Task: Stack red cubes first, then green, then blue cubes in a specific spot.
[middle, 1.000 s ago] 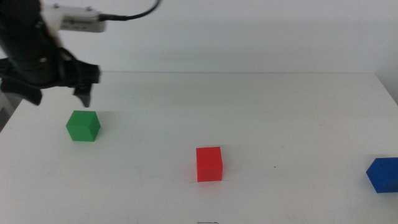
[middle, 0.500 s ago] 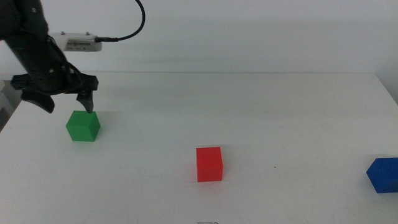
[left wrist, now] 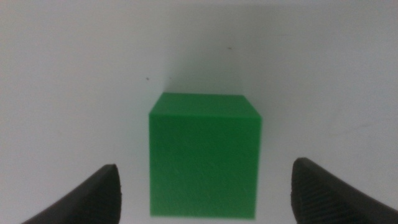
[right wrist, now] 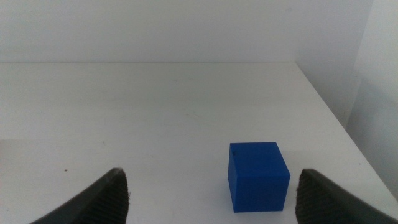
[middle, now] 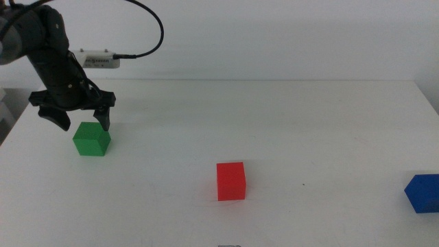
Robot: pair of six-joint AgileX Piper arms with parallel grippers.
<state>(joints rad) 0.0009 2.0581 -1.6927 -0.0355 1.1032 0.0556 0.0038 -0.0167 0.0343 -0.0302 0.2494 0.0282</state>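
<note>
Green cube at table's left side, matte, square-on, centred between and just under left gripper, jaws spread wide either side, not touching. Red cube mid-table, nothing stacked on it. Blue cube far right, ahead of right gripper, jaws apart, waiting.

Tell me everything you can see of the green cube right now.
The green cube is a small solid block with plain matte faces and crisp edges, evenly bright green, no marks visible. It sits flat and upright on the white table, at the left side in the middle view, well apart from the red cube. The left gripper hangs just above and slightly behind it with its jaws open; in the left wrist view the cube lies centred between them, a clear gap on each side. Nothing touches it but the tabletop.
</note>
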